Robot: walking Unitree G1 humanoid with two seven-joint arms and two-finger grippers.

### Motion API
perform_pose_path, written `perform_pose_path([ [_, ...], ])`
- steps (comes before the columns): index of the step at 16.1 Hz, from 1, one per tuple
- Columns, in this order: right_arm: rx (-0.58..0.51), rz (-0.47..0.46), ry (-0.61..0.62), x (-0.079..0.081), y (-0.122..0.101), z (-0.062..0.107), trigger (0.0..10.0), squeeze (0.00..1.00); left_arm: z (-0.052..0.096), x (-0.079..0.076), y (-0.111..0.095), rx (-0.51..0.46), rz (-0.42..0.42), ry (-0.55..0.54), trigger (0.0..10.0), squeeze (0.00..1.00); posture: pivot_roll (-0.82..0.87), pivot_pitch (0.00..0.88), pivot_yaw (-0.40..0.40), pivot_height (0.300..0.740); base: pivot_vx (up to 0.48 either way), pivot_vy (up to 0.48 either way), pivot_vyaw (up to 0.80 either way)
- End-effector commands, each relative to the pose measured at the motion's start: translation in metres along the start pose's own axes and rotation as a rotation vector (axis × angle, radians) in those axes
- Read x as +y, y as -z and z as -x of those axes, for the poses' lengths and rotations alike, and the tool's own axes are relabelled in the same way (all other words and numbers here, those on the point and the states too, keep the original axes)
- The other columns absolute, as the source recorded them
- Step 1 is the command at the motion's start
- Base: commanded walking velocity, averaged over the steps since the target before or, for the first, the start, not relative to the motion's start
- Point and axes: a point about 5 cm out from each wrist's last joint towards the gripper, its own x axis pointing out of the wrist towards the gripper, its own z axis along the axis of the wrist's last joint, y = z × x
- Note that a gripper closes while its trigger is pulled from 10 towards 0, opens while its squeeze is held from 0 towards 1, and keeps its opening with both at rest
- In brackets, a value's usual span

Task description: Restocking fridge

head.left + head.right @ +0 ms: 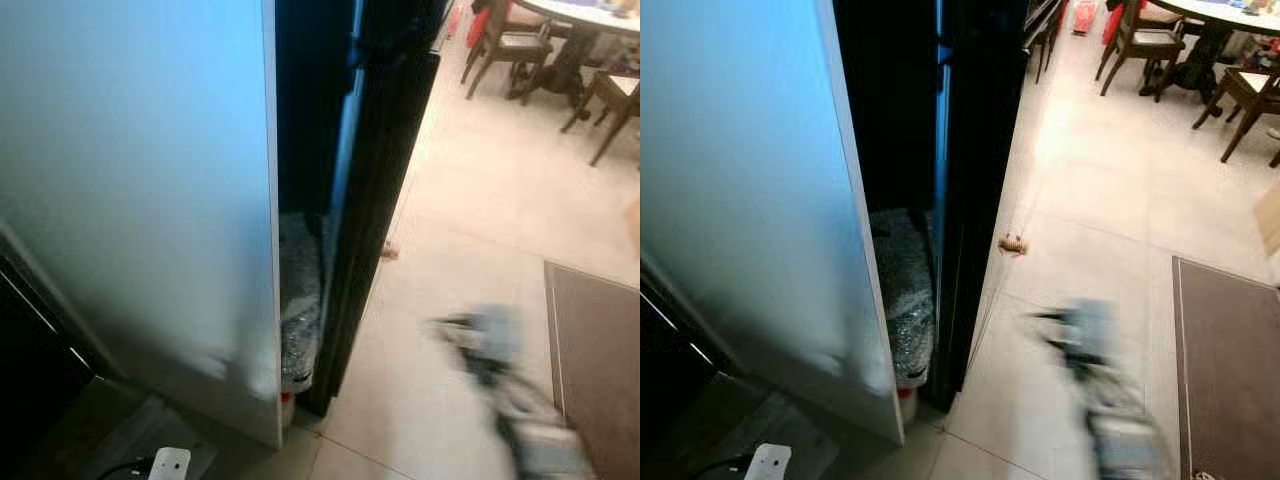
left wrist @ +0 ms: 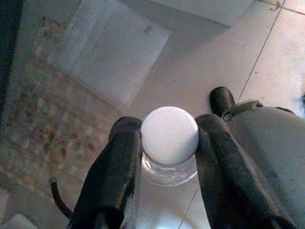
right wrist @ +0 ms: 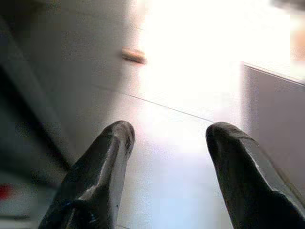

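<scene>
A tall pale fridge panel (image 1: pixel 140 200) stands close on my left. Beside it is a dark gap, then a black door edge (image 1: pixel 375 190). In the left wrist view my left gripper (image 2: pixel 169 143) is shut on the neck of a clear bottle (image 2: pixel 167 174) with a white cap (image 2: pixel 169 135), held above the tiled floor. My right arm (image 1: pixel 500 385) shows as a blur low on the right, over the floor. In the right wrist view my right gripper (image 3: pixel 169 131) is open, with nothing but bright tiles between its fingers.
A silvery wrapped bundle (image 1: pixel 298 300) sits low in the gap. A small brown scrap (image 1: pixel 388 252) lies on the tiles. A dark mat (image 1: pixel 595 350) is on the right. A dining table (image 1: pixel 590 12) and chairs (image 1: pixel 505 45) stand far right. A white sheet (image 2: pixel 107 47) lies under the left gripper.
</scene>
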Motion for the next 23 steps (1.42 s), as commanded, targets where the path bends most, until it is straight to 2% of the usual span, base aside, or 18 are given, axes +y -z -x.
perform_pose_path([
  [1, 0.102, -0.016, 0.04, -0.013, 0.034, -0.002, 10.0, 0.0, 0.0, -0.003, 0.001, 0.01, -0.013, 0.013, 10.0, 0.0, -0.17, 0.0, -0.028, 0.74, 0.0, 0.0, 0.0],
  [2, 0.176, -0.017, 0.069, -0.024, 0.06, -0.002, 10.0, 0.0, 0.0, -0.003, 0.001, 0.01, -0.013, 0.013, 10.0, 0.0, -0.16, 0.0, -0.028, 0.74, 0.0, 0.0, 0.0],
  [3, 0.256, -0.008, 0.063, -0.026, 0.087, 0.0, 10.0, 0.0, 0.0, -0.003, 0.0, 0.009, -0.008, 0.012, 10.0, 0.0, -0.17, 0.0, -0.026, 0.74, 0.0, 0.0, 0.0],
  [4, 0.309, 0.002, 0.054, -0.025, 0.105, 0.004, 10.0, 0.0, 0.0, -0.003, 0.0, 0.01, 0.0, 0.012, 10.0, 0.0, -0.17, 0.0, -0.024, 0.74, 0.0, 0.0, 0.0],
  [5, 0.417, 0.007, 0.018, -0.016, 0.138, 0.015, 10.0, 0.0, 0.0, -0.002, -0.001, 0.009, 0.006, 0.011, 10.0, 0.0, -0.15, 0.0, -0.022, 0.74, 0.0, 0.0, 0.0],
  [6, 0.496, -0.006, -0.03, -0.003, 0.161, 0.027, 10.0, 0.0, 0.0, -0.002, -0.001, 0.007, 0.008, 0.01, 10.0, 0.0, -0.15, 0.0, -0.022, 0.74, 0.0, 0.0, 0.0],
  [8, 0.6, -0.002, -0.104, 0.017, 0.188, 0.046, 10.0, 0.0, -0.001, -0.002, -0.003, 0.003, 0.012, 0.007, 10.0, 0.0, -0.14, 0.0, -0.02, 0.74, 0.0, 0.0, 0.0],
  [10, 0.668, -0.004, -0.134, 0.026, 0.206, 0.06, 10.0, 0.0, -0.001, -0.002, -0.004, 0.0, 0.017, 0.008, 10.0, 0.0, -0.14, 0.0, -0.017, 0.74, 0.0, 0.0, 0.0],
  [14, 0.67, -0.033, -0.126, 0.029, 0.212, 0.064, 10.0, 0.0, -0.001, -0.002, -0.006, -0.001, 0.02, 0.009, 10.0, 0.0, -0.14, 0.0, -0.016, 0.74, 0.128, 0.0, 0.0],
  [23, 0.662, -0.015, -0.145, 0.035, 0.217, 0.07, 10.0, 0.0, -0.001, -0.003, -0.003, 0.005, 0.027, 0.013, 10.0, 0.0, -0.14, 0.0, -0.019, 0.74, 0.334, 0.0, 0.0],
])
